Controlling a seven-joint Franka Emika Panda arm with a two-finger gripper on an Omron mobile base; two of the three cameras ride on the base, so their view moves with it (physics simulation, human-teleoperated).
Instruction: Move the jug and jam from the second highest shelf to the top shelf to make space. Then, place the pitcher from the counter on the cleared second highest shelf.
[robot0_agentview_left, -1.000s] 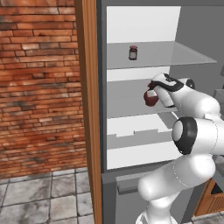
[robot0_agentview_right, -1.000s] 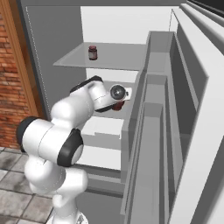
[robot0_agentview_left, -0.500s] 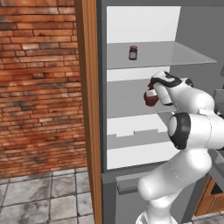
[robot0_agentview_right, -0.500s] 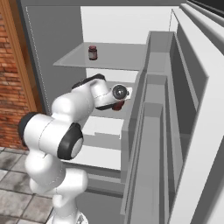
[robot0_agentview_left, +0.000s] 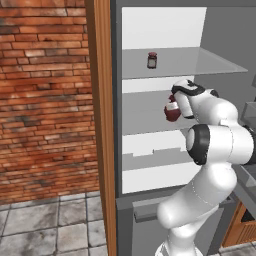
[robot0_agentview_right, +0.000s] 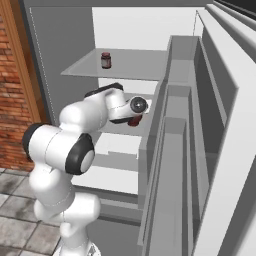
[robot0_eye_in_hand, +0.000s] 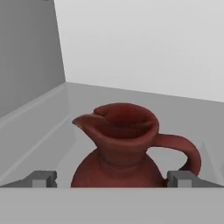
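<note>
The red-brown jug (robot0_eye_in_hand: 127, 148) stands upright on the second highest shelf (robot0_agentview_left: 142, 112), its spout to the left and its handle to the right in the hand view. My gripper (robot0_eye_in_hand: 113, 179) is open, with one fingertip (robot0_eye_in_hand: 43, 178) on each side of the jug's belly and a gap to it on the left only. From the base views the hand reaches into the cabinet just above the jug (robot0_agentview_left: 172, 113) (robot0_agentview_right: 133, 122). The jam (robot0_agentview_left: 152, 60) (robot0_agentview_right: 105, 60) sits on the top shelf (robot0_agentview_left: 205, 61). The pitcher is out of view.
A wooden post (robot0_agentview_left: 102, 125) and a brick wall (robot0_agentview_left: 45, 100) stand left of the cabinet. The open cabinet door (robot0_agentview_right: 200, 150) with its racks stands on the right. A brown wooden counter front (robot0_agentview_left: 245, 227) shows at the lower right. Lower shelves (robot0_agentview_left: 150, 160) lie below.
The arm's elbow has lifted and the hand has edged a little closer around the jug. Jug and jam have stayed where they were.
</note>
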